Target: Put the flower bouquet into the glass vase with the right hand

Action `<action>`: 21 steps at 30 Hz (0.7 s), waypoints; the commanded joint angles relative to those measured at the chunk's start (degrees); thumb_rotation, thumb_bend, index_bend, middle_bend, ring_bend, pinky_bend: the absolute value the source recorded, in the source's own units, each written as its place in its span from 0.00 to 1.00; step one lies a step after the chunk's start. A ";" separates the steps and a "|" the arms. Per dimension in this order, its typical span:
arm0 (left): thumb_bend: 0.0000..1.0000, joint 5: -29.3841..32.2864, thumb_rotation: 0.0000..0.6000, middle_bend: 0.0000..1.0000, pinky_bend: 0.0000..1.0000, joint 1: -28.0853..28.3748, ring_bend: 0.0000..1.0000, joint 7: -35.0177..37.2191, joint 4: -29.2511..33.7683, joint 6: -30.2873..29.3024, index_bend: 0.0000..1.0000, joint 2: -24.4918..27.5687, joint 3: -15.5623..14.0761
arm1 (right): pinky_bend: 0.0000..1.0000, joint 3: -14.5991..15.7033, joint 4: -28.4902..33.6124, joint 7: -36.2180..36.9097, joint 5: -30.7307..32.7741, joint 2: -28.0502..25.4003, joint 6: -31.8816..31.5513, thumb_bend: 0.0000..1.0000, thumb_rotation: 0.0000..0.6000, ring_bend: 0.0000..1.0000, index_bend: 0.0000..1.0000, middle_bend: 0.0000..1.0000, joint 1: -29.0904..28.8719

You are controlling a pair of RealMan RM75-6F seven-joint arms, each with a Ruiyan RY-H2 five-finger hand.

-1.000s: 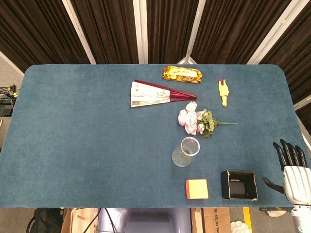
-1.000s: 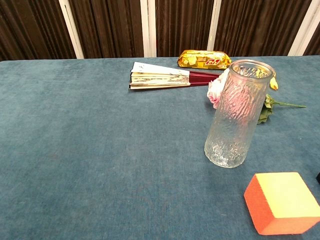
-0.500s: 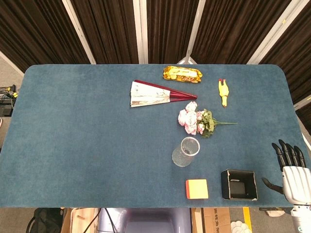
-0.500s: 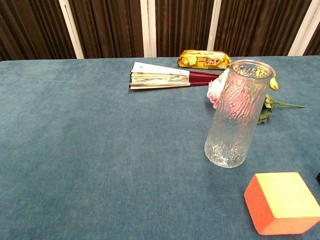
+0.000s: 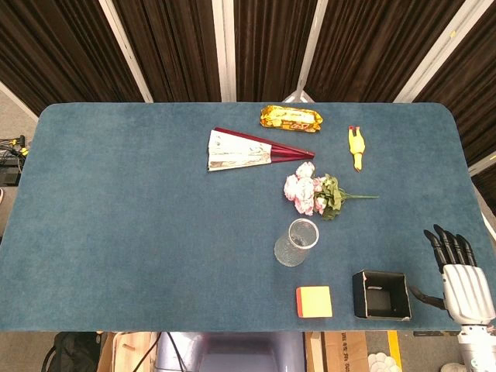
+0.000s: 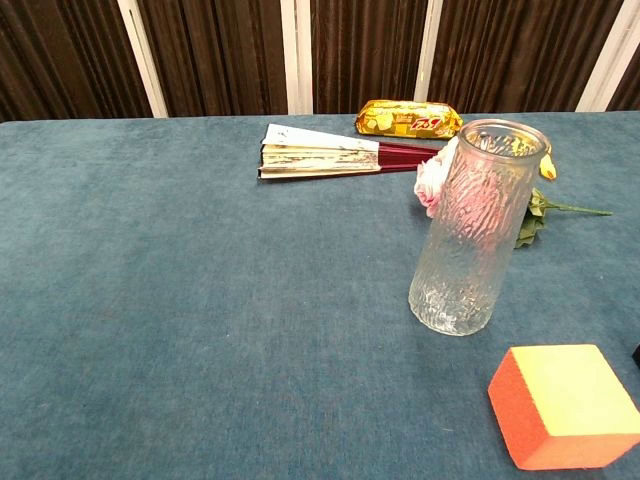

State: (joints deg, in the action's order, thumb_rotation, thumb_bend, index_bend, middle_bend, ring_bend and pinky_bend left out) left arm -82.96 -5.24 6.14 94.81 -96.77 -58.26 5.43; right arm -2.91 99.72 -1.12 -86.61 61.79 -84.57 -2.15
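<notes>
Since a second ago the right hand (image 5: 463,280) has slid a little left along the bench (image 5: 124,217) edge, so the reach has just begun. Its fingers (image 5: 446,248) are spread apart and hold nothing. Nothing else moved. The flower bouquet (image 5: 316,192) lies flat, well apart from the fingers, just behind the upright glass vase (image 5: 296,242).

1 vase (image 5: 296,242), 1 bouquet (image 5: 314,193), 1 fan (image 5: 252,148), 1 box (image 5: 381,294), 1 block (image 5: 314,301).
</notes>
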 commanded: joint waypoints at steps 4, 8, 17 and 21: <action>0.24 0.72 1.00 0.00 0.02 -0.25 0.00 -0.63 -0.14 -0.72 0.03 -0.34 0.57 | 0.00 -1.95 -0.19 2.86 3.87 -0.57 8.20 0.04 1.00 0.01 0.11 0.02 -4.89; 0.24 0.78 1.00 0.00 0.02 0.16 0.00 -1.19 -0.05 -0.01 0.03 -0.57 0.60 | 0.00 -4.97 0.57 2.95 8.49 -1.58 14.49 0.04 1.00 0.01 0.10 0.02 -9.35; 0.24 -0.04 1.00 0.00 0.02 0.31 0.00 -1.37 -0.18 -0.15 0.03 -0.80 0.46 | 0.00 -10.47 -0.25 -1.13 21.17 0.69 24.72 0.04 1.00 0.01 0.09 0.02 -18.21; 0.24 0.46 1.00 0.00 0.02 0.36 0.00 -1.56 0.01 0.15 0.03 -0.77 0.58 | 0.00 -12.12 -3.30 -4.10 26.02 4.38 27.33 0.04 1.00 0.01 0.09 0.02 -22.11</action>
State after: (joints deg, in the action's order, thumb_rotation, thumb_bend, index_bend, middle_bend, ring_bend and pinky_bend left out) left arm -82.52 -4.89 4.58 94.80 -96.64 -59.04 6.00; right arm -13.83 98.48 -2.59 -64.48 63.29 -59.75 -20.92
